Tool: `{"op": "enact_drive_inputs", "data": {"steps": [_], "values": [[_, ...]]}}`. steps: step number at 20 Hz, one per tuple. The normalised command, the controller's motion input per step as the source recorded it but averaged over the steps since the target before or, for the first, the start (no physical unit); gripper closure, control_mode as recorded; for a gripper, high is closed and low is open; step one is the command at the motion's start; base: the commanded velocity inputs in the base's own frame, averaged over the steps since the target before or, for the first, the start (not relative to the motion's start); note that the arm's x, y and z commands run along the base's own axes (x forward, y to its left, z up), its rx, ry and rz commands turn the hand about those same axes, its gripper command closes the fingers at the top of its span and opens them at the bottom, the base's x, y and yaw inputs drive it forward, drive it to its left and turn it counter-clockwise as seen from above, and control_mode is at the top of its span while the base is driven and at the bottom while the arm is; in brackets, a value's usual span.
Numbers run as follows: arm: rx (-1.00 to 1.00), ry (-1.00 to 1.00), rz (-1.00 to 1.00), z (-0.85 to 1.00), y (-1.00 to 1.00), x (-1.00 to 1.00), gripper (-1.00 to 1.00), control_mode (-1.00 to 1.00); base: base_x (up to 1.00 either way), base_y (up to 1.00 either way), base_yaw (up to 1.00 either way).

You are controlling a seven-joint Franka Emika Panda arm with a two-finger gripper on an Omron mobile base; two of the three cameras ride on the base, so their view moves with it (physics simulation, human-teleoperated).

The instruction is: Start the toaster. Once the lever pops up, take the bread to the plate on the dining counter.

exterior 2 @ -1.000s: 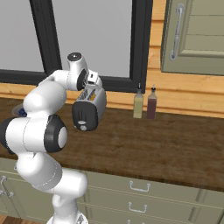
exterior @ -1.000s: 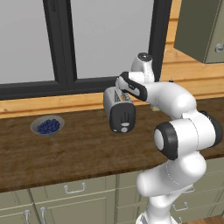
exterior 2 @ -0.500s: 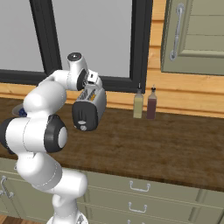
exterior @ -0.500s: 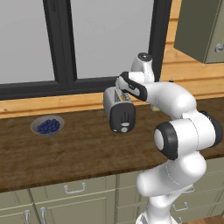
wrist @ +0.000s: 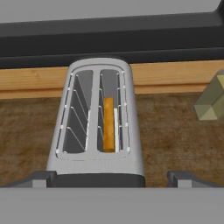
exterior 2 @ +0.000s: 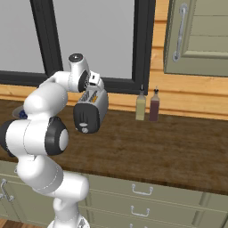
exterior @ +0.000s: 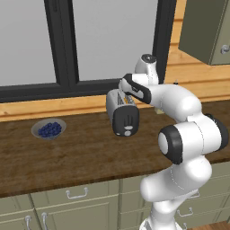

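The silver toaster (exterior: 122, 110) stands on the dark wood worktop (exterior: 85, 152) under the window, its black end panel (exterior 2: 86, 118) facing the robot. I cannot pick out the lever on that panel. The orange-tan bread (wrist: 108, 124) stands sunk in the right-hand slot of the toaster (wrist: 98, 118); the other slot holds nothing. My gripper (wrist: 113, 180) hovers directly above the near end of the toaster, open, with one dark fingertip (wrist: 43, 178) on each side and nothing between them. The plate and the dining counter are out of view.
A grey bowl of blue berries (exterior: 48, 129) sits on the worktop to the left. Two bottles (exterior 2: 140, 107) stand by the wall right of the toaster (exterior 2: 91, 109). Drawer fronts run below the worktop, and a wall cabinet (exterior 2: 198, 35) hangs at upper right.
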Motion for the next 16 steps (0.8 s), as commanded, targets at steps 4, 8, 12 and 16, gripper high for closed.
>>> {"op": "enact_drive_inputs", "data": {"steps": [4,8,12,16], "values": [[0.00,0.00,0.00,0.00,0.00,0.00,-1.00,-1.00,0.00,0.00,0.00],[0.00,0.00,0.00,0.00,0.00,0.00,-1.00,-1.00,0.00,0.00,0.00],[0.00,0.00,0.00,0.00,0.00,0.00,-1.00,-1.00,0.00,0.00,0.00],[0.00,0.00,0.00,0.00,0.00,0.00,-1.00,-1.00,0.00,0.00,0.00]]}}
